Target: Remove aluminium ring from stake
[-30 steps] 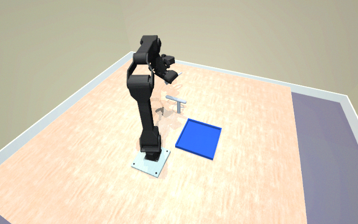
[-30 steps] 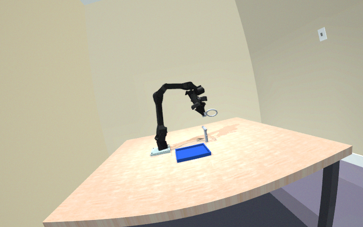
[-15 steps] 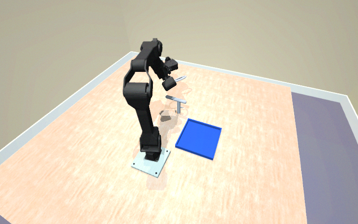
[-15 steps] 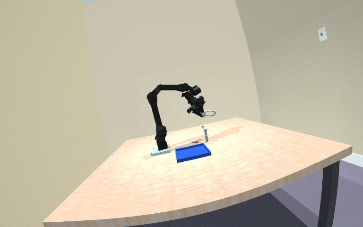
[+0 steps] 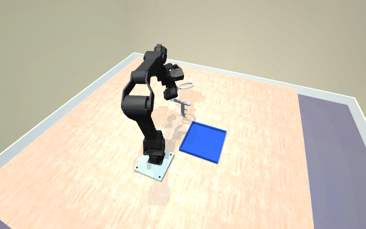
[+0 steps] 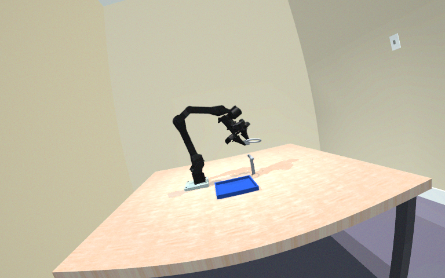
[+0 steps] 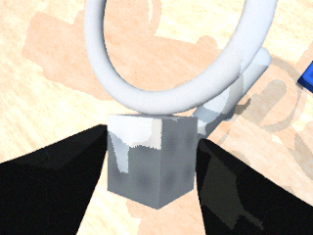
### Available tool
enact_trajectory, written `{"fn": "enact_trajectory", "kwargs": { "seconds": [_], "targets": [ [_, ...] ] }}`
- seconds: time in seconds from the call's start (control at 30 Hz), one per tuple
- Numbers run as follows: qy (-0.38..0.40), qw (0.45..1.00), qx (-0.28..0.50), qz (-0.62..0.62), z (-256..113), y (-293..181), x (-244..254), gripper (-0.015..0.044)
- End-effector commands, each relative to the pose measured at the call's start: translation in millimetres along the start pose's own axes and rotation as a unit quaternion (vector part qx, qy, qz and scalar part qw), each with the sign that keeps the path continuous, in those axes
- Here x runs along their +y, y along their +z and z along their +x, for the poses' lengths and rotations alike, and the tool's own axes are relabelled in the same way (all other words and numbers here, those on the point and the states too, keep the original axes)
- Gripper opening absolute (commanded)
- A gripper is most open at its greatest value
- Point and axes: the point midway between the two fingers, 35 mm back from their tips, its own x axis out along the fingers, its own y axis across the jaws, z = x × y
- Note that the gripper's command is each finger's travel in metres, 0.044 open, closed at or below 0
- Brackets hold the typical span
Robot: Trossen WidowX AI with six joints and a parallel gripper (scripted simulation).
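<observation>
Ring (image 5: 190,87) (image 6: 257,141) (image 7: 152,103) of round, pale, smooth aluminium hangs in the air above the stake, clear of it, held only by its tab (image 6: 246,142) (image 7: 152,162), a squared grey block that my gripper (image 5: 177,86) (image 6: 246,141) (image 7: 153,141) has pinched between its black fingers. With all the hold at one edge, I think the hoop's weight could twist the block in the pads and let the far side droop, most likely if I swing fast. Below stands the stake (image 5: 182,109) (image 6: 252,167), a slim steel post with a rounded cross-bar (image 5: 183,102) (image 6: 251,157) (image 7: 254,73) on top; lowering too soon could snag the hoop on that bar or drop it back over. Nearer the arm's base plate (image 5: 138,169) (image 6: 187,188) lies the blue tray (image 5: 200,161) (image 6: 237,193) (image 7: 308,80), square, flat and low-walled. If I set down off centre or tilted, the ring might end up propped on the rim, and opening high might make it bounce. All this sits over streaky, pale wood (image 5: 250,184) (image 6: 183,230) (image 7: 29,122).
</observation>
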Motion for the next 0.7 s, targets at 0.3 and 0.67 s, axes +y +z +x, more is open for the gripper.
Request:
{"fn": "enact_trajectory", "kwargs": {
  "seconds": [0.3,0.67],
  "targets": [
    [0.042,0.988,-0.017,0.146,2.5,3.9,-23.9,0.0],
    [0.08,0.962,-0.02,0.261,6.5,3.8,-43.6,0.0]
  ]
}}
